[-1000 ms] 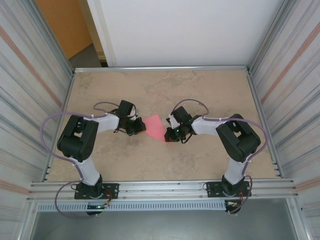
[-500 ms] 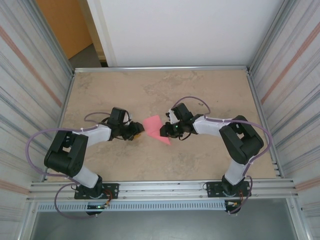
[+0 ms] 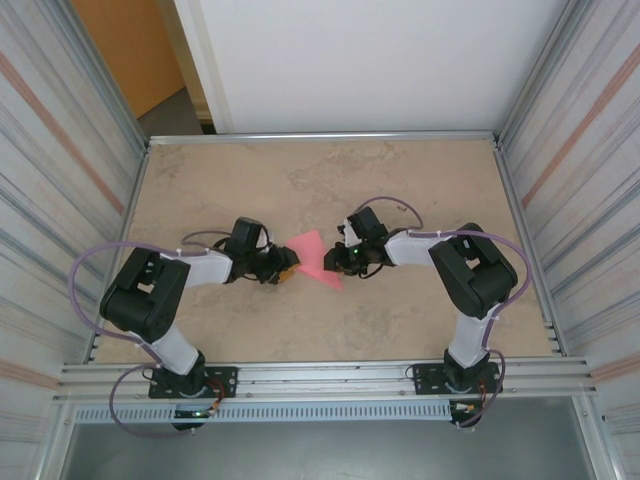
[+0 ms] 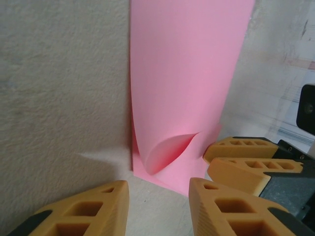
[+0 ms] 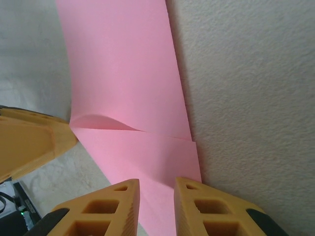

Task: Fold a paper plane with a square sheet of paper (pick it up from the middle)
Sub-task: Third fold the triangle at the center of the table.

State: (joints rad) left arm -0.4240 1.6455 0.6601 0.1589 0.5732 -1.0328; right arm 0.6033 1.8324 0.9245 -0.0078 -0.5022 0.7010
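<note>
While the paper (image 3: 312,256) lies part-folded at mid-desk (image 3: 420,190), the released left tool (image 3: 284,268) and the narrowly parted, empty right tool (image 3: 335,262) flank it mid-crease, so next one likely pins it while the other flattens the curled flap (image 4: 170,150).

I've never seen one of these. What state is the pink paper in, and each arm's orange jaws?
Square pink-red sheet of paper: lying on the beige table, partly folded, one flap curling up.
Left gripper: orange jaws open, empty, at the paper's edge.
Right gripper: orange jaws narrowly open over the paper, seemingly not clamping it.
</note>
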